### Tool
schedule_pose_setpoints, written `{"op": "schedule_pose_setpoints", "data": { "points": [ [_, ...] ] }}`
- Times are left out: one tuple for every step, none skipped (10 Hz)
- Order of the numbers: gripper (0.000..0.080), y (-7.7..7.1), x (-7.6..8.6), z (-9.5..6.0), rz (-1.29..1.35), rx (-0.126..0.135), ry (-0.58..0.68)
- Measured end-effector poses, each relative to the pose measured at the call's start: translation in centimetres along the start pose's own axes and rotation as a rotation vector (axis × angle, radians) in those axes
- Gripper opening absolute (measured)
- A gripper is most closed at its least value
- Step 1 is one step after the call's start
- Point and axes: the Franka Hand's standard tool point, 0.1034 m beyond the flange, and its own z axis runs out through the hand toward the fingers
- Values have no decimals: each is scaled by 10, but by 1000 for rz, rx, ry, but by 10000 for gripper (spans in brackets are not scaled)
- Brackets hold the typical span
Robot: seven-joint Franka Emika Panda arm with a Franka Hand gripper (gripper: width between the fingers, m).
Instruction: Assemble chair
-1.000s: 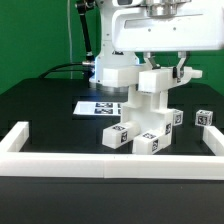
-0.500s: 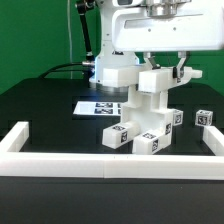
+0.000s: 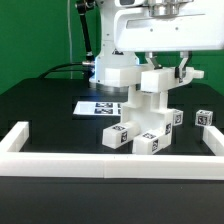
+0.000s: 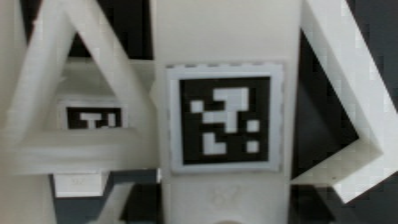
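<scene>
Black counter (image 3: 40, 105), green backdrop. Fingers (image 3: 181, 68) closed tight on the top block of the half-built chair (image 3: 145, 125), right of centre in the exterior view. Risk: a sideways pull or skewed push could topple the tall, narrow stack or unseat its joints.

The black worktop (image 3: 45, 110) is fenced by plain white border rails (image 3: 110, 164) along its near edge and both sides. The marker board (image 3: 97, 105) lies flat on it toward the back, just behind the part-built chair (image 3: 148, 110). The chair stands near the middle on its lower tagged bars, which rest on the dark surface, and toward the exterior view's right, apart from it and close to the side rail, sits one small loose tagged block (image 3: 205, 118).
</scene>
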Motion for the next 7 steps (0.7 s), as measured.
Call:
{"op": "schedule_pose_setpoints", "data": {
  "points": [
    [291,-1,0,0,-1,0,0],
    [291,-1,0,0,-2,0,0],
    [291,-1,0,0,-2,0,0],
    [291,-1,0,0,-2,0,0],
    [291,0,0,0,-2,0,0],
    [291,1,0,0,0,0,1],
    [291,1,0,0,0,0,0]
  ]
}}
